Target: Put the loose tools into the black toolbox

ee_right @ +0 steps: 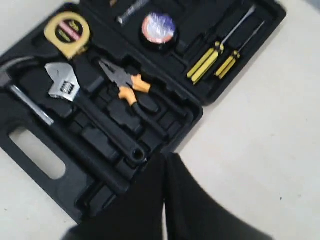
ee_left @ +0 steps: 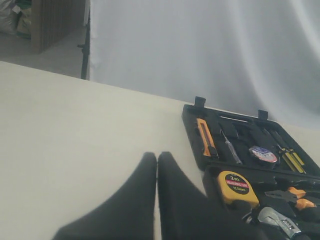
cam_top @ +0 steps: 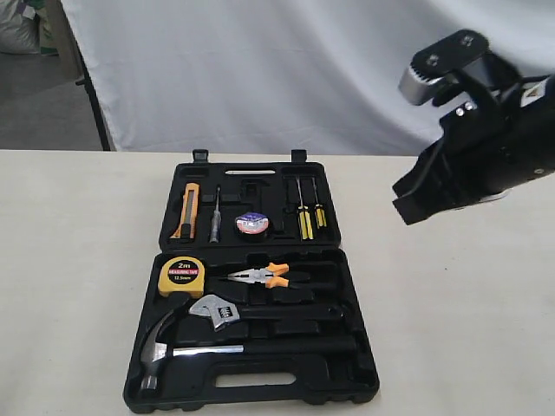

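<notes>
The black toolbox (cam_top: 357, 368) lies open in the middle of the table. In its near half, the claw hammer (cam_top: 160, 342) and the adjustable wrench (cam_top: 217, 310) rest in their recesses. The small tape roll (cam_top: 252, 224) sits in the far half. The right wrist view shows them too: hammer (ee_right: 20, 85), wrench (ee_right: 62, 82), tape roll (ee_right: 158, 27). My right gripper (ee_right: 165, 157) is shut and empty, raised beside the box's right side. My left gripper (ee_left: 157, 157) is shut and empty over bare table to the left of the box. It does not show in the exterior view.
A yellow tape measure (cam_top: 182, 276) and orange-sleeved pliers (cam_top: 260, 276) lie in the near half. A utility knife (cam_top: 189, 211) and yellow-handled screwdrivers (cam_top: 305, 217) are in the far half. My right arm (cam_top: 486, 147) hangs at the upper right. A white backdrop (cam_top: 260, 69) closes off the table's far side.
</notes>
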`<action>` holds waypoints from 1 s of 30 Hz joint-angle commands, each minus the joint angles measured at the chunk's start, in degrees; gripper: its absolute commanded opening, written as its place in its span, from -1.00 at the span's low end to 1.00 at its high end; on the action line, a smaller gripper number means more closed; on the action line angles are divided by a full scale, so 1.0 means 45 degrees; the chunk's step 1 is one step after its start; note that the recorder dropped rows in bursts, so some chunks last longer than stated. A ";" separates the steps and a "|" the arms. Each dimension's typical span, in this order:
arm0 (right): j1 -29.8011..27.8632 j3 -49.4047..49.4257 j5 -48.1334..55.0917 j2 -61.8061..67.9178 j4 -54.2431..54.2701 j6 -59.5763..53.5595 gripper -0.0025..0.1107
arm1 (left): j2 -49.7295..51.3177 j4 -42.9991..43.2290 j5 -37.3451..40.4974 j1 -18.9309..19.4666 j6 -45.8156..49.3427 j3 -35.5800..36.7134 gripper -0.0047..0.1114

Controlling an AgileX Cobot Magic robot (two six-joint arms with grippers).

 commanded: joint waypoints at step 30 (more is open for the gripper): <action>0.2644 0.8892 -0.3845 -1.0227 0.5000 0.0192 -0.96 | -0.0041 0.0056 -0.0092 0.0322 -0.0061 -0.0034 -0.91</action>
